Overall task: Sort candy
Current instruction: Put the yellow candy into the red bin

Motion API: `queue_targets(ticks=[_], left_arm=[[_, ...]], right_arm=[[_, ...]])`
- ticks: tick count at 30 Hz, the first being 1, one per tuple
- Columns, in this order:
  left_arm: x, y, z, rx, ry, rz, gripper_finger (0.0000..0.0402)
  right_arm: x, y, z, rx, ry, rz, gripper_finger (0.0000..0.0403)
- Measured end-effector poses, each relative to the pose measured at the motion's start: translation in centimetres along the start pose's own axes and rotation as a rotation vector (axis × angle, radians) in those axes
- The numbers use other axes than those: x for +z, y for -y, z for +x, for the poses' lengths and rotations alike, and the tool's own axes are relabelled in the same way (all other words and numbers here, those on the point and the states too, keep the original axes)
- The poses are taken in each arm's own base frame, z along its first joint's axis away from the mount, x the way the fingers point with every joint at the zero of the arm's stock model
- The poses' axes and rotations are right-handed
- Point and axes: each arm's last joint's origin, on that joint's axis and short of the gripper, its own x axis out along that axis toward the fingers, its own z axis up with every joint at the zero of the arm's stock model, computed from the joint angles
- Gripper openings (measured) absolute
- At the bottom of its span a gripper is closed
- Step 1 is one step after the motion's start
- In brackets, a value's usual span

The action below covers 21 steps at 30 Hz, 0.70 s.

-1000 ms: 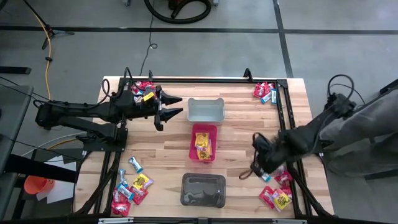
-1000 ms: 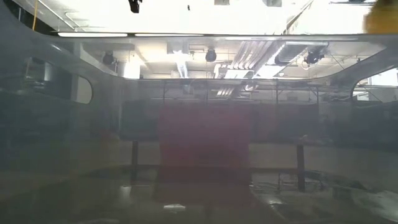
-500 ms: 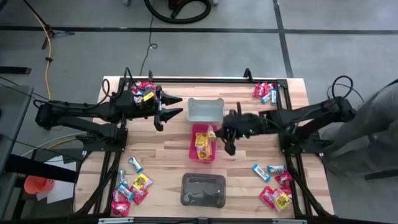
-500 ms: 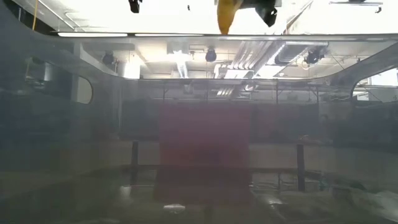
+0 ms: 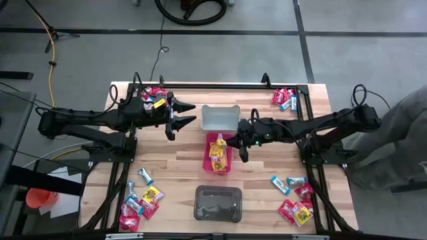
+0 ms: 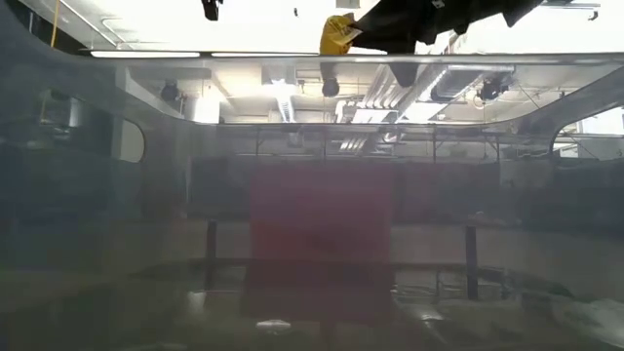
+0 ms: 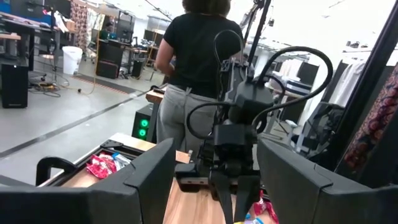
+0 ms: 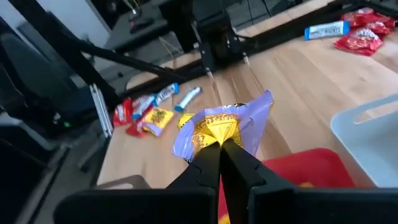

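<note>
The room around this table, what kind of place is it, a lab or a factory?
Probably a robotics lab or workshop: a bare grey taped floor with a trailing yellow cable, equipment racks behind a standing person, and exposed ceiling ducts.

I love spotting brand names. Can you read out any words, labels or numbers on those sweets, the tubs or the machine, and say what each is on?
None can be read.
Yellow candy pinched in the right hand over the pink bin: dark print, too blurred to read.
Blue-and-white packets and red packets on the table: print too small.
Bins, arms: no lettering visible.
</note>
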Motion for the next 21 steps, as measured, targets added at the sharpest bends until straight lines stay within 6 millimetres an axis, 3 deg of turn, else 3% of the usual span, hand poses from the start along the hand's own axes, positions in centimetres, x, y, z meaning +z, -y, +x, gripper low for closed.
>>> queue_targets(ticks=[10,21], left_arm=[[0.00,0.00,0.00,0.001,0.000,0.000,0.0215],[-0.01,0.00,0.00,0.002,0.000,0.000,0.0215]], right_arm=[[-0.29,-0.09,-0.02,0.055,-0.027,-0.198,0.0000],[-0.50,0.00,-0.02,0.049,-0.050,-0.165,0.0000]])
